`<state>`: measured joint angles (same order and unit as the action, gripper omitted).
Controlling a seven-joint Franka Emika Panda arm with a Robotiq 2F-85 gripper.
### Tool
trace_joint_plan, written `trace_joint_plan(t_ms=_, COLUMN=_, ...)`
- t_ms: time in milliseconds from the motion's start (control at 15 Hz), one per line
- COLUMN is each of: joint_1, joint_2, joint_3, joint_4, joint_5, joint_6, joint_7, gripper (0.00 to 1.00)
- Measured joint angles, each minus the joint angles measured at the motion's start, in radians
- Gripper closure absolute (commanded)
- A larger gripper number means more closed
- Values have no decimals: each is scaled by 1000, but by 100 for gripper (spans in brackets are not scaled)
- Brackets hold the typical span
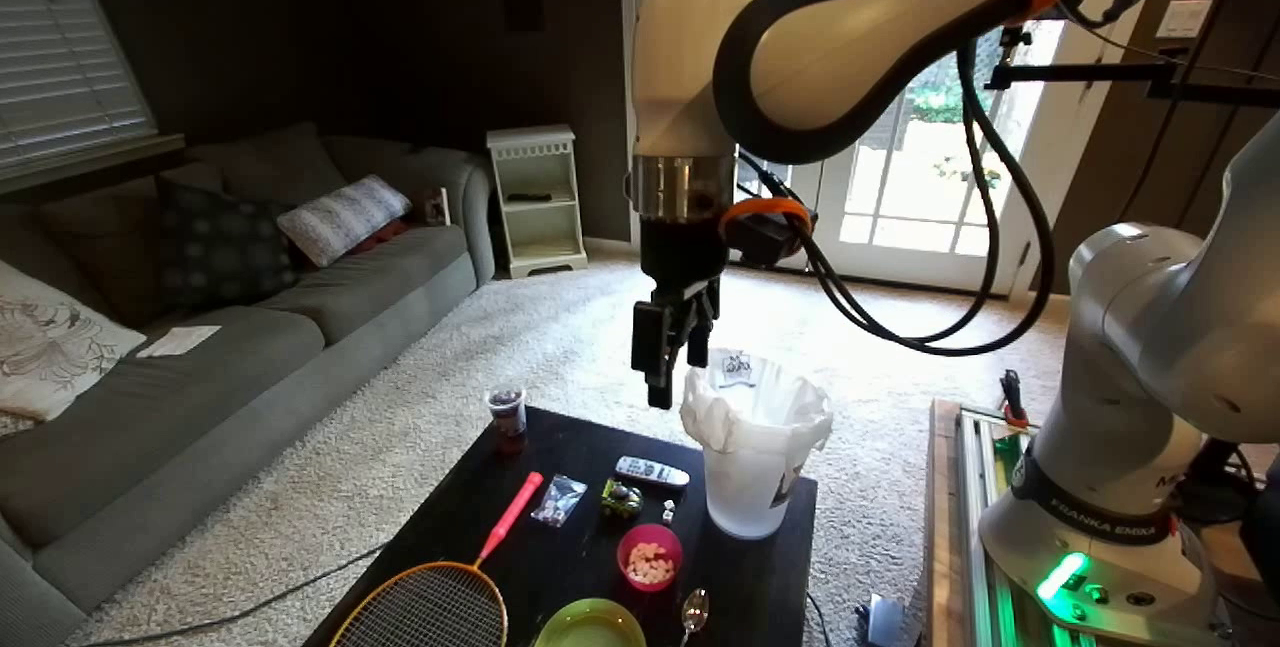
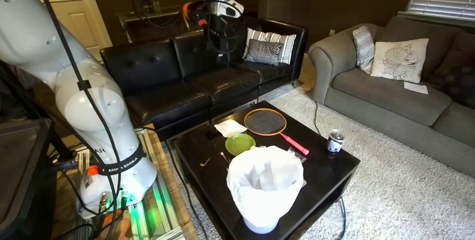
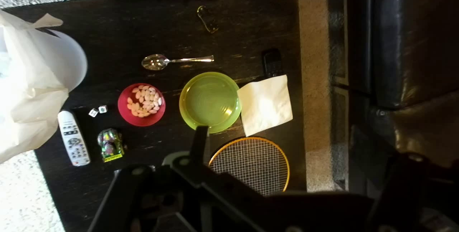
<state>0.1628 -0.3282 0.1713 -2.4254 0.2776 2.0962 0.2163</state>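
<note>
While the claw (image 1: 679, 381) hangs spread wide, empty, green plate (image 3: 209, 99) and racket (image 3: 256, 164) well below

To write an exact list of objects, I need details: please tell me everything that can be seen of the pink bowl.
The pink bowl is round and open at the top, with a plain wall that looks like plastic. It stands upright on the dark table, partly filled with small pale pieces; their kind is unclear. In the wrist view it lies between two white cubes and the green plate. Only the table and the pieces are seen touching it.
</note>
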Motion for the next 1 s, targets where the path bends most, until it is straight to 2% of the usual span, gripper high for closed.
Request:
trace_joint_plan(t_ms=267, joint_1=55, joint_2=-13, joint_3=5, joint_4=-124, joint_5=74, joint_6=59, joint_7=-75, gripper=0)
trace_joint_plan(t_ms=467, joint_1=100, joint_2=-18, joint_3=63, joint_4=-241, joint_5=77, joint_6=184, joint_7=-72, gripper=0)
trace_joint_plan(t_ms=600, joint_1=156, joint_2=-13, joint_3=104, joint_4=-303, joint_5=112, joint_6=238, joint_7=-66, gripper=0)
trace_joint_plan(t_ms=733, joint_1=213, joint_2=-5, joint_3=120, joint_4=-331, joint_5=168, joint_6=250, joint_7=-64, gripper=0)
trace_joint_plan(t_ms=1000, joint_1=222, joint_2=-2, joint_3=118, joint_4=-333, joint_5=181, joint_6=252, joint_7=-63, gripper=0)
